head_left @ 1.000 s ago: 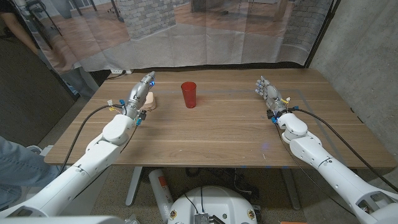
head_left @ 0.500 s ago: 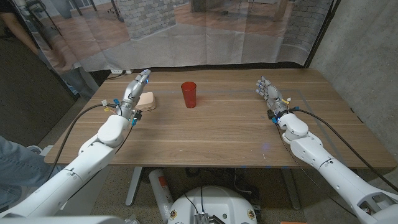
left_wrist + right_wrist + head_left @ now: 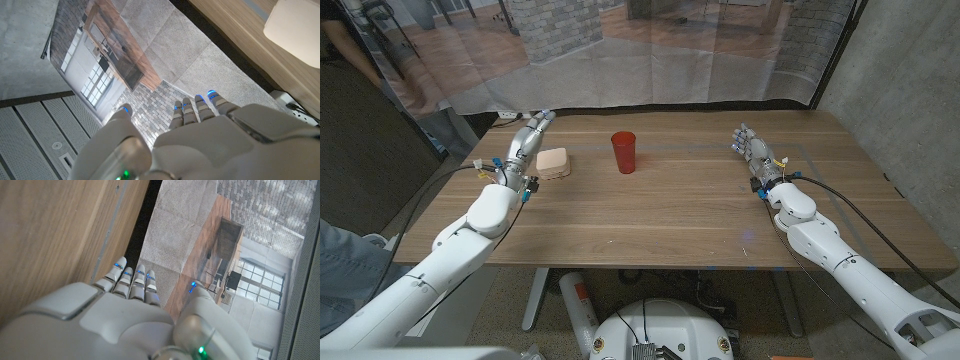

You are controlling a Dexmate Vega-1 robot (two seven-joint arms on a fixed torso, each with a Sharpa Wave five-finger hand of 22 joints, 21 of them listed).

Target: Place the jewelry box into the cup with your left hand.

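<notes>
While the wooden table (image 3: 650, 210) is stretching across the head view under both arms, a printed sheet (image 3: 620, 50) is hanging behind its far edge with a brick wall pictured on it, and a grey concrete wall (image 3: 910, 90) is standing at the robot's right. Part of a person (image 3: 340, 40) is showing at the picture's upper left edge, beyond the table. The left hand (image 3: 527, 143) is reaching over the table's far left area with its fingers extended and apart, holding nothing; it is sitting just beside the jewelry box (image 3: 553, 162), on that box's left, and they are not touching. From the left wrist view the same hand (image 3: 200, 140) is showing its fingers straight and spread, with the pale box (image 3: 292, 25) lying on the wood apart from the fingertips. The right hand (image 3: 752, 152) is standing over the table's right side, fingers straight and slightly parted, gripping nothing, and the right wrist view is showing that hand (image 3: 125, 310) likewise empty. The red cup (image 3: 623, 152) is standing upright near the table's far middle, to the right of the jewelry box and apart from it. The box itself, a small peach-coloured rounded case, is lying closed on the wood.
</notes>
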